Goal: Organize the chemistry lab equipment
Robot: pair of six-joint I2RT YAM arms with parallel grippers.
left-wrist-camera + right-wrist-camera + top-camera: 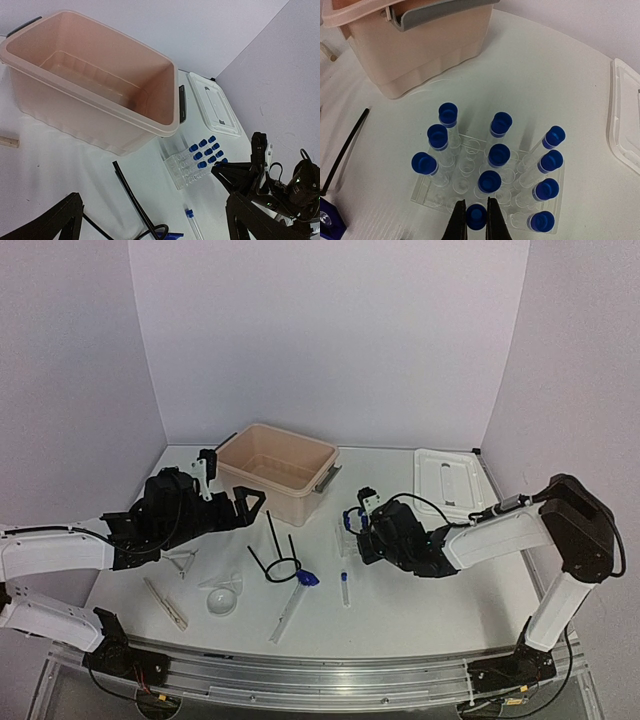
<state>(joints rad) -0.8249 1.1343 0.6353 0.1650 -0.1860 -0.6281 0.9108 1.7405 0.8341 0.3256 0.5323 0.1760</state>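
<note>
A clear tube rack (465, 169) (345, 540) stands right of the tub, with several blue-capped tubes (499, 155) upright in it. My right gripper (476, 220) (354, 524) is shut on the blue cap of one tube (476, 216) at the rack's near edge. Another capped tube (344, 588) (192, 221) lies loose on the table. The black wire ring stand (280, 558) (131, 194), blue-based measuring cylinder, clear funnel (222, 596) and wooden clamp (166, 603) lie near the front. My left gripper (232, 492) (155, 220) hovers open above the stand, holding nothing.
The beige tub (275, 472) (90, 85) (420, 47) sits at the back centre with nothing in it. A white lid (447, 480) (212, 102) (626, 120) lies flat at the back right. Walls enclose the table on three sides.
</note>
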